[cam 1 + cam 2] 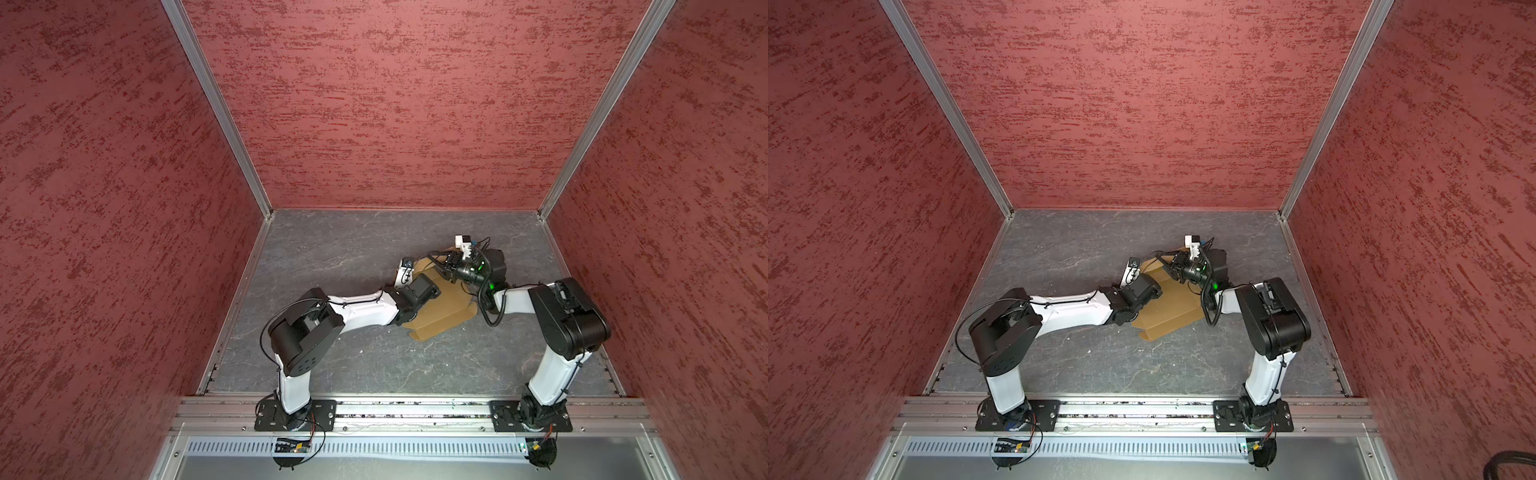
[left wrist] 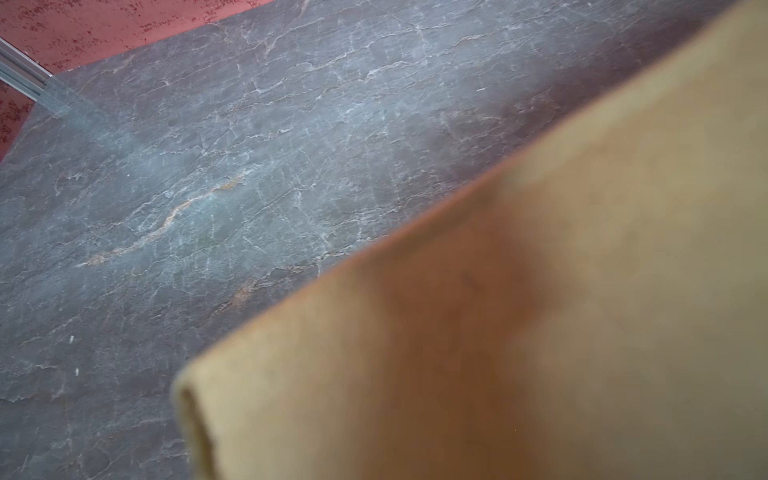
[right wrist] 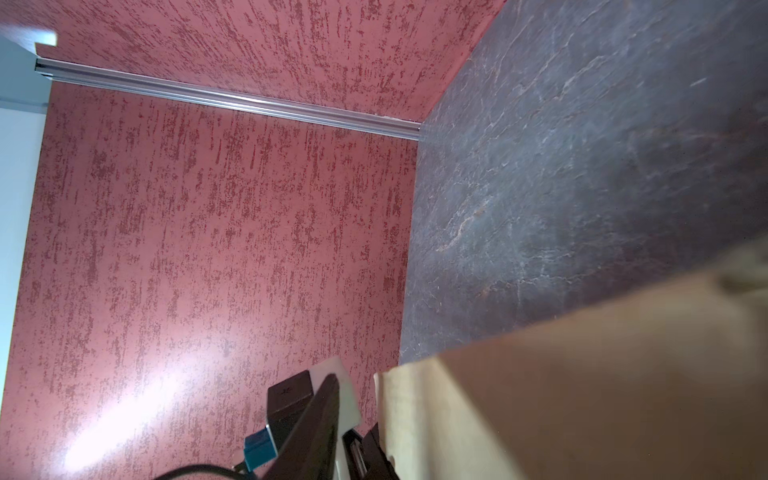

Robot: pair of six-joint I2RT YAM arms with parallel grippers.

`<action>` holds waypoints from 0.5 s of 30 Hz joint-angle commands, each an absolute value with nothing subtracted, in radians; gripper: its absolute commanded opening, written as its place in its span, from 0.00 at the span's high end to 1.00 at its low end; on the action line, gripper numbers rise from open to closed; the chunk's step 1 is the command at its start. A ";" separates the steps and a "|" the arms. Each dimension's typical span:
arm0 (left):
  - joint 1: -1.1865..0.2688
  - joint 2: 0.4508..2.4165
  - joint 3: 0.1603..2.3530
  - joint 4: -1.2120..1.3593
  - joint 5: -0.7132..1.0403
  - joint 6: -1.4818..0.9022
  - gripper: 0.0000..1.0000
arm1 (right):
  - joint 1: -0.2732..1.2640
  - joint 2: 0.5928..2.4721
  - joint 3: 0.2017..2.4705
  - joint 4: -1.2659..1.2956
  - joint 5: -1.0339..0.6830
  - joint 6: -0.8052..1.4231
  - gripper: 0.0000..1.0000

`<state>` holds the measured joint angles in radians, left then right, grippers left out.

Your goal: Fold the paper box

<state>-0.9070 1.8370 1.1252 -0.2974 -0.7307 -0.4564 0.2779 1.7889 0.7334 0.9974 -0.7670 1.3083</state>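
The grey, slate-patterned tabletop (image 1: 332, 257) carries the paper box (image 1: 446, 311), a plain brown die-cut sheet of corrugated cardboard. It lies mid-tabletop with its near panel flat. Its far flap (image 1: 424, 266) stands raised and fills much of both wrist views. The left claw (image 1: 430, 284) and right claw (image 1: 437, 266) meet at that flap; the right is partly open, while whether the left is clenched or released cannot be told. Recommended: bend the flap squarely along its crease, pin the flat panel, and apply even pressure from both sides to prevent skew.

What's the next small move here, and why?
Probably tip the raised flap further over: cardboard stands close before both wrist cameras, while the rest of the box lies flat on the table, so the fold looks unfinished.
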 commanded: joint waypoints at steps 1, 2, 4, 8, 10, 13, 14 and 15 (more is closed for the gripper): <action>-0.886 1.799 1.095 -0.261 -0.705 -0.400 0.84 | 0.281 1.729 0.715 0.949 -0.721 1.280 0.60; -0.878 1.793 1.085 -0.247 -0.696 -0.388 0.85 | 0.281 1.716 0.708 0.936 -0.718 1.278 0.59; -0.864 1.780 1.067 -0.215 -0.672 -0.361 0.85 | 0.281 1.688 0.693 0.902 -0.714 1.270 0.57; -0.827 1.753 1.032 -0.158 -0.615 -0.315 0.87 | 0.282 1.616 0.652 0.815 -0.701 1.238 0.53; -0.808 1.741 1.018 -0.129 -0.582 -0.291 0.88 | 0.285 1.574 0.630 0.770 -0.698 1.220 0.51; -0.782 1.731 1.014 -0.116 -0.549 -0.272 0.89 | 0.288 1.517 0.609 0.695 -0.699 1.186 0.49; -0.774 1.728 1.011 -0.111 -0.541 -0.269 0.89 | 0.288 1.501 0.601 0.676 -0.698 1.179 0.48; -0.765 1.726 1.008 -0.105 -0.532 -0.265 0.89 | 0.290 1.481 0.593 0.653 -0.697 1.172 0.47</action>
<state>-0.7830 1.7485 1.0172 -0.1394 -0.5793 -0.3111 0.2806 1.5299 0.6098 0.7341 -0.7212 1.2179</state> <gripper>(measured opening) 0.113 0.522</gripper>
